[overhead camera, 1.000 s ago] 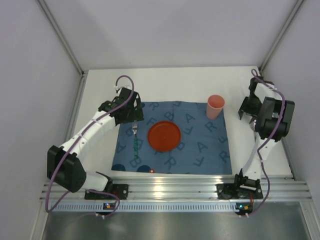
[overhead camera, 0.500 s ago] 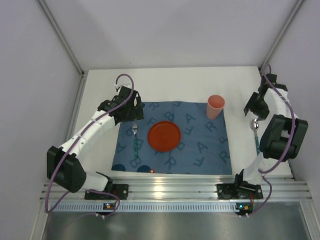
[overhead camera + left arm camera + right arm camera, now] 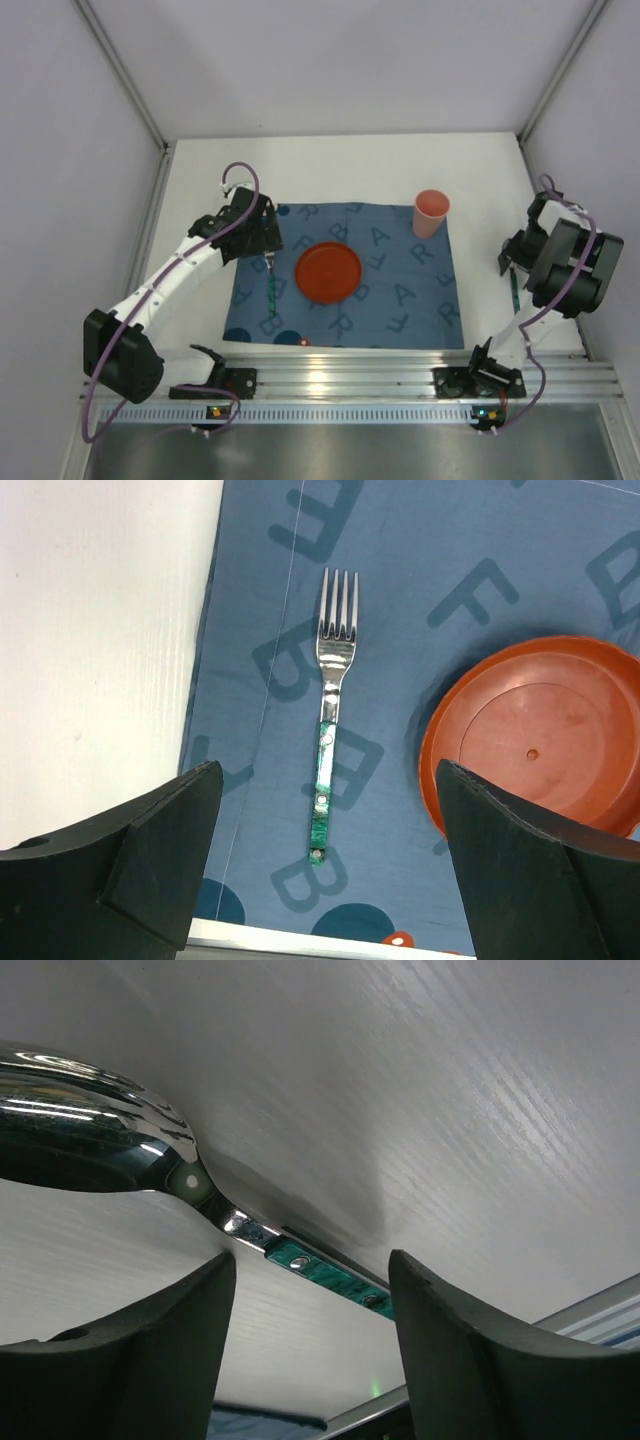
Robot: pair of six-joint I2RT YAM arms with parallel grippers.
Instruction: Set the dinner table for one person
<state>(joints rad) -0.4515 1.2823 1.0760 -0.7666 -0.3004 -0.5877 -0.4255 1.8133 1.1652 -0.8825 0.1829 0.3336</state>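
- Two arms work over the dinner table [image 3: 350, 165], the white top that spans the booth from the grey back wall to the ribbed rail at the near edge.
- One blue mat [image 3: 400, 300] printed with letters lies flat on the middle of that top, toward the near side.
- On the mat, a red plate [image 3: 329, 272] sits near the centre. A fork [image 3: 271, 285] with a green handle lies just to its left, tines pointing away from the arm bases, apart from the plate.
- A pink cup [image 3: 431, 212] stands upright at the mat's far right corner.
- The left gripper [image 3: 328, 770] hangs over the fork with its fingers [image 3: 165, 860] spread wide, holding nothing.
- A spoon [image 3: 90, 1140] lies on bare white tabletop right of the mat, its bowl shiny and its handle green.
- The right gripper [image 3: 310, 1270] is low over that spoon, jaws apart, with the handle running across the gap between them. I cannot tell whether either finger touches it.
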